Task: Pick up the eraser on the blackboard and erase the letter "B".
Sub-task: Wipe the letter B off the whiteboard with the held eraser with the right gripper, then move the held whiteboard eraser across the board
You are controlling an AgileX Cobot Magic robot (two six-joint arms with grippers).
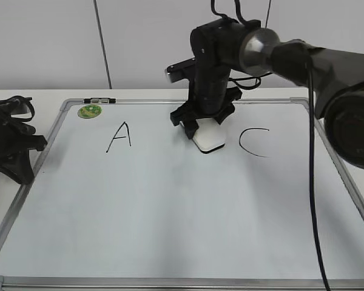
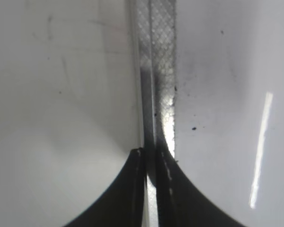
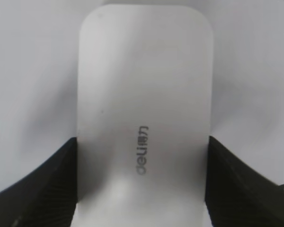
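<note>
One blackboard, white-surfaced with a silver frame, is laid flat on the table, and two black letters can be counted on it: an "A" on the left and a "C" on the right; no "B" can be made out, the space between them being covered by the gripper and the block it holds. One round green sticker is seen near the upper left corner of the board. One eraser is present, a white rounded-rectangular block with small grey print on its top, set against the board between the two letters. It is clasped at its two long sides by the fingers of the right gripper. The left gripper is seen closed, nothing between its fingers, over the frame at the left edge of the board.
</note>
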